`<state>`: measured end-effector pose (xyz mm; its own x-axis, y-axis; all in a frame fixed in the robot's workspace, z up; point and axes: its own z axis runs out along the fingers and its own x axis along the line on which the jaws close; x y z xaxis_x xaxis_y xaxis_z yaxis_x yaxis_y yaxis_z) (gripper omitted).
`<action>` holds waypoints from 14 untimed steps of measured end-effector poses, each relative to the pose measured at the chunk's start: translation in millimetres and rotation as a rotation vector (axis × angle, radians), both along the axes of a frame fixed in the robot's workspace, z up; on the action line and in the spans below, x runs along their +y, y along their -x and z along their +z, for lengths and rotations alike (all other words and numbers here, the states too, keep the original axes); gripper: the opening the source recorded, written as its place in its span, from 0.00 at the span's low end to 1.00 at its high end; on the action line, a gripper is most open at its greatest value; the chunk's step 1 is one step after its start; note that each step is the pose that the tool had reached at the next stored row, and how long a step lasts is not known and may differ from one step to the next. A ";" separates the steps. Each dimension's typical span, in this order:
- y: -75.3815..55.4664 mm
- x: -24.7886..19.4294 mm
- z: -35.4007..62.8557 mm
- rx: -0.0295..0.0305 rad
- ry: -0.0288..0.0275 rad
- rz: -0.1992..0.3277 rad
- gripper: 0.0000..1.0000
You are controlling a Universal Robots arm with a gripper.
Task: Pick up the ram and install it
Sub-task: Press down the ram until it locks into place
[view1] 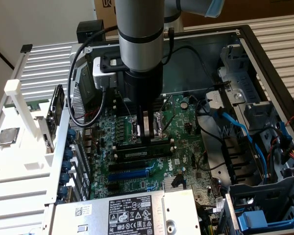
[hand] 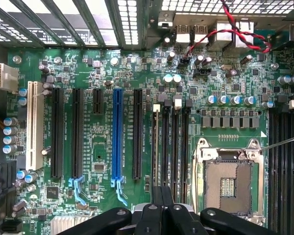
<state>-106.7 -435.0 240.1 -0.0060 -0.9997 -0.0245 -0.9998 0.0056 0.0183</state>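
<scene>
The gripper (view1: 146, 137) (hand: 162, 193) is clenched, its two fingers pressed together into one narrow blade with nothing between them. In the exterior view the blade points straight down and its tip meets the ram (view1: 159, 142), near the ram's middle. The ram appears to stand on edge in the memory slot directly under the fingers, as a long dark strip across the board. In the wrist view it is most likely the thin pale line in the slot (hand: 155, 147) running straight out ahead of the fingertips. Whether it has clicked fully home cannot be told.

So the ram looks carried and placed already, and the step in hand is judged to be pressing it down to seat it.

- The push should go straight down along the ram's plane. A sideways lean would tip the stick against the slot walls.
- Contact at the middle loads both ends evenly. If one end sits high, that end needs pressure of its own.
- The white end clip (hand: 156, 106) at the far end of the slot from the fingers should stand upright against the ram's edge once it is home.

Just beside the ram lie the other memory slots (hand: 175, 147), apparently empty. Beyond them sits the open CPU socket (hand: 229, 183), whose bare contacts the fingers must keep away from. On the ram's other side are the expansion slots, one of them the blue slot (hand: 118, 137).
</scene>
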 end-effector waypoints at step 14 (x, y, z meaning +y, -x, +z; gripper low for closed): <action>0.0 0.0 3.7 0.0000 -0.0001 0.000 0.10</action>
